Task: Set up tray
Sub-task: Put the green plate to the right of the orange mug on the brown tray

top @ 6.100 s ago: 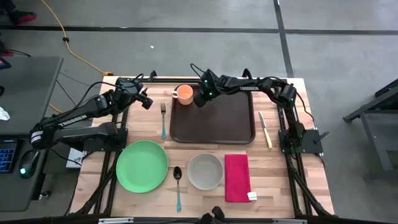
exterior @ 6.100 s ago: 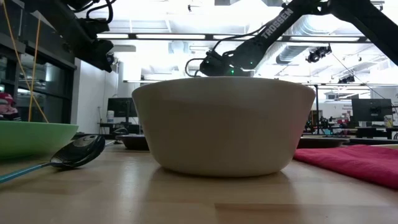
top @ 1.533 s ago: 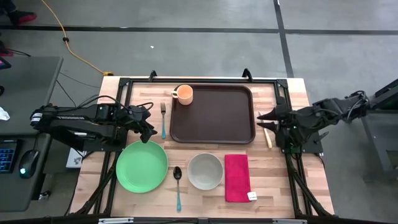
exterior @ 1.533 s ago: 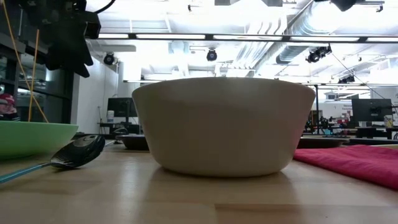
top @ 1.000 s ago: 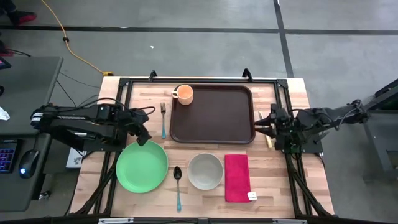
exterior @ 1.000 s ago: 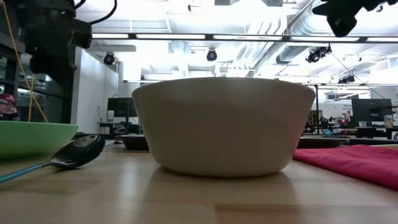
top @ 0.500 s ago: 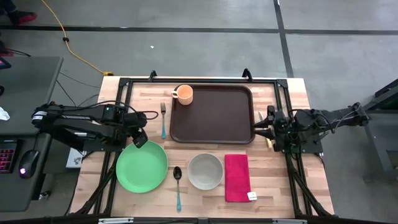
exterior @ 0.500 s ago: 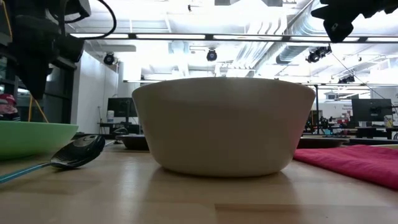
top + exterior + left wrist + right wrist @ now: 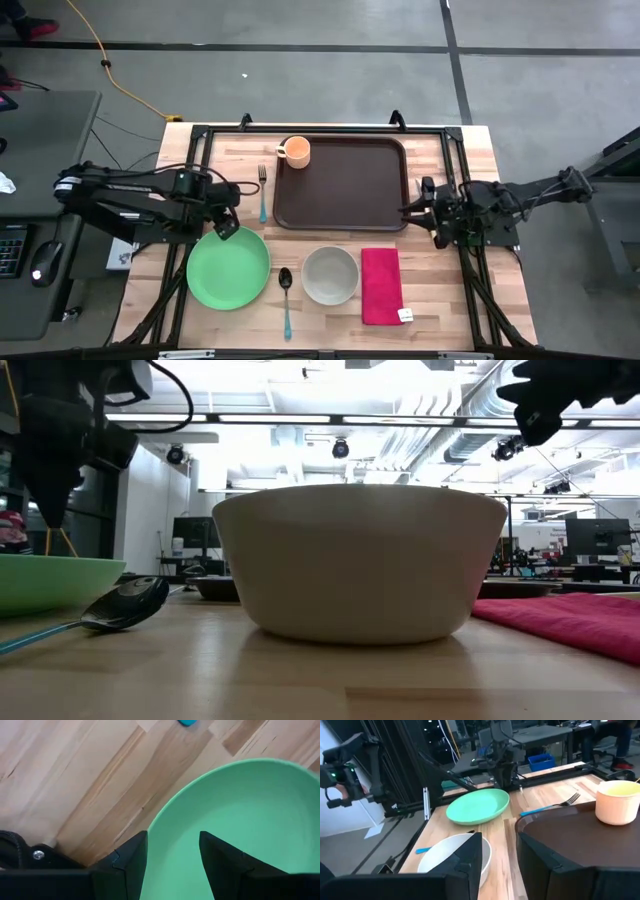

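The dark brown tray (image 9: 345, 185) lies at the table's far middle, with an orange cup (image 9: 295, 151) on its far left corner. The green plate (image 9: 228, 268) rests on the table at the near left. My left gripper (image 9: 226, 230) points down, open, above the plate's far left rim (image 9: 165, 815); its fingers stand one on each side of that rim, clear of it in the low view (image 9: 50, 500). My right gripper (image 9: 408, 209) hovers open and nearly level beside the tray's right edge (image 9: 545, 827), holding nothing.
A fork (image 9: 262, 190) lies left of the tray. Along the near side lie a spoon (image 9: 286, 295), a cream bowl (image 9: 330, 275) and a red napkin (image 9: 381, 285). Black frame rails run along the table's edges.
My left gripper has tipped from slanting to pointing almost straight down over the green plate's far left rim. My right gripper has risen and edged toward the tray's right edge. Both stay open. No object has moved.
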Robot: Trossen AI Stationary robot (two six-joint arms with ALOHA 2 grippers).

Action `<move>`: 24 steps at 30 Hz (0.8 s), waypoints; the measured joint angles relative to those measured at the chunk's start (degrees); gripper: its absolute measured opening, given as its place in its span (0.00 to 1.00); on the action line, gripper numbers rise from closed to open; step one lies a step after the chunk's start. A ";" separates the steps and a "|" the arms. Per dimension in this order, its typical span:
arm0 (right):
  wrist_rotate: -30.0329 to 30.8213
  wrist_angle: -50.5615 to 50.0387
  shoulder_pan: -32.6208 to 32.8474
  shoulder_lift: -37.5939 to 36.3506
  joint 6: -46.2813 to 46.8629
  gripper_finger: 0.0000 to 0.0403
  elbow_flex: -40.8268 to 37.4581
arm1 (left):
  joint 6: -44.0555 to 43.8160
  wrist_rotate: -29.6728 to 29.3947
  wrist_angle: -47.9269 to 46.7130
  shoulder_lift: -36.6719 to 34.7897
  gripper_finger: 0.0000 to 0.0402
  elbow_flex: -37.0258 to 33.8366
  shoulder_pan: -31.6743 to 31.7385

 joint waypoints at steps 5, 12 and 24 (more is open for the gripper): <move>-0.82 0.93 0.00 0.00 -0.42 0.25 0.00 | 3.98 -2.58 -0.53 2.78 0.52 0.00 0.00; -0.82 1.23 0.16 0.11 -0.32 0.25 0.00 | 9.42 -7.14 0.27 7.10 0.52 0.00 0.00; -1.44 19.75 0.15 -0.11 3.53 0.25 -11.15 | 17.39 -7.26 4.36 13.22 0.52 0.00 0.00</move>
